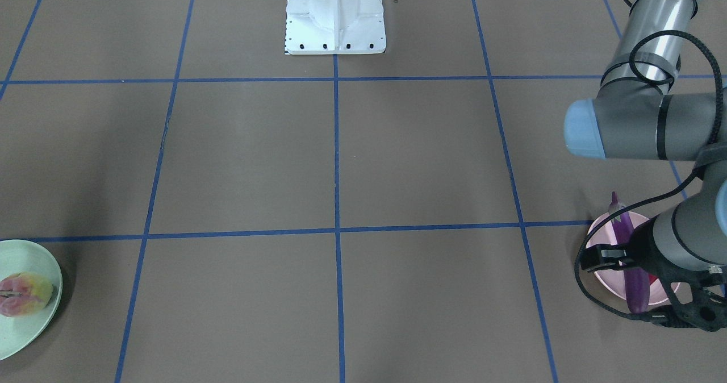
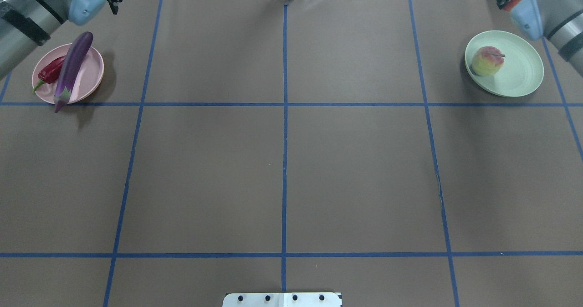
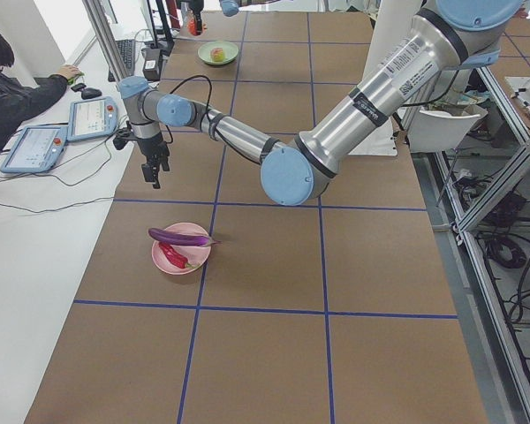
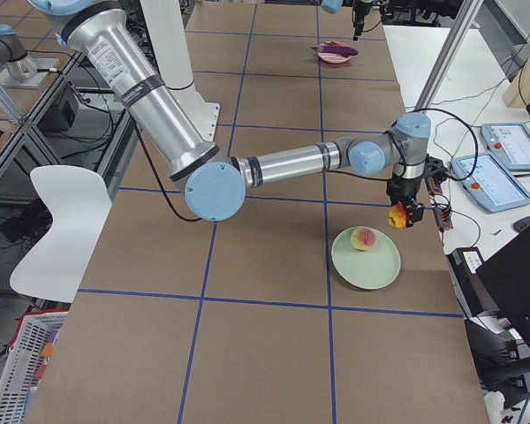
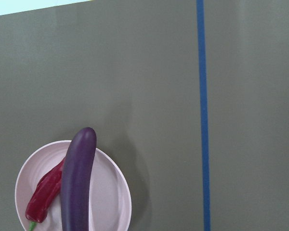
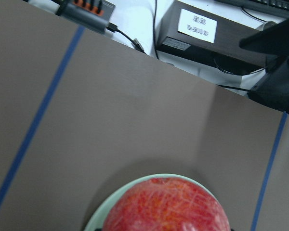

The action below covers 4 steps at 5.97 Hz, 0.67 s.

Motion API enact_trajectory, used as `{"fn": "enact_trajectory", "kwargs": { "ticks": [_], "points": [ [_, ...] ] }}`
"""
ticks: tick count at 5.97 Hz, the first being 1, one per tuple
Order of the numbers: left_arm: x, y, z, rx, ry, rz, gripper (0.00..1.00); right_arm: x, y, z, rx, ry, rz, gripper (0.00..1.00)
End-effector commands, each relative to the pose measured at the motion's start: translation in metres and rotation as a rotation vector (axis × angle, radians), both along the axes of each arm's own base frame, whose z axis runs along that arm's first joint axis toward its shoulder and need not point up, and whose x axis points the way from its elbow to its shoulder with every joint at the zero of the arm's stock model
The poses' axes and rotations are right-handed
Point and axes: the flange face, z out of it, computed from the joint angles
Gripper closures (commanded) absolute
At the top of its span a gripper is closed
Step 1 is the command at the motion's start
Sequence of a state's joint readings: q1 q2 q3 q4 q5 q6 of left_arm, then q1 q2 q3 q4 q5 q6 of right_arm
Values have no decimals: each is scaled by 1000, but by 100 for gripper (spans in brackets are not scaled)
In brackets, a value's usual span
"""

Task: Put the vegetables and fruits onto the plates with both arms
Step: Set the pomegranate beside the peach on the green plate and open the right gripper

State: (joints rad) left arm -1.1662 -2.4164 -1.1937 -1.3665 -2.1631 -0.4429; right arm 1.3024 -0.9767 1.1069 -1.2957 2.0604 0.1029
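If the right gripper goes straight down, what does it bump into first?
Probably the mint green plate. The right gripper points down holding the red-orange fruit, and its wrist view shows the plate's rim right under the fruit. Height is hard to judge.

Long purple eggplant and red chili pepper share the round pink plate, left; blushed peach on round mint plate, right; red-orange round fruit above its rim.

Red-orange mottled fruit at bottom centre, very close, lower part cut by frame edge. Mint green plate rim curves just behind fruit. Brown worktop beyond fruit. One blue tape line left of fruit, another right. Far behind fruit, past worktop edge: black box with white label, power strip, cables.
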Motion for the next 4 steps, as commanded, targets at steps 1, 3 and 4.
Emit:
{"fn": "enact_trajectory", "kwargs": {
  "ticks": [1, 3, 4],
  "points": [
    [20, 6, -18, -22, 29, -12, 0, 9, 16, 80, -25, -22, -17, 100],
    [23, 6, -20, -24, 30, -14, 0, -23, 26, 112, -75, -13, -53, 100],
    [24, 6, -22, -20, 30, -15, 0, -28, 30, 115, -88, -33, -66, 100]
  ]
}}
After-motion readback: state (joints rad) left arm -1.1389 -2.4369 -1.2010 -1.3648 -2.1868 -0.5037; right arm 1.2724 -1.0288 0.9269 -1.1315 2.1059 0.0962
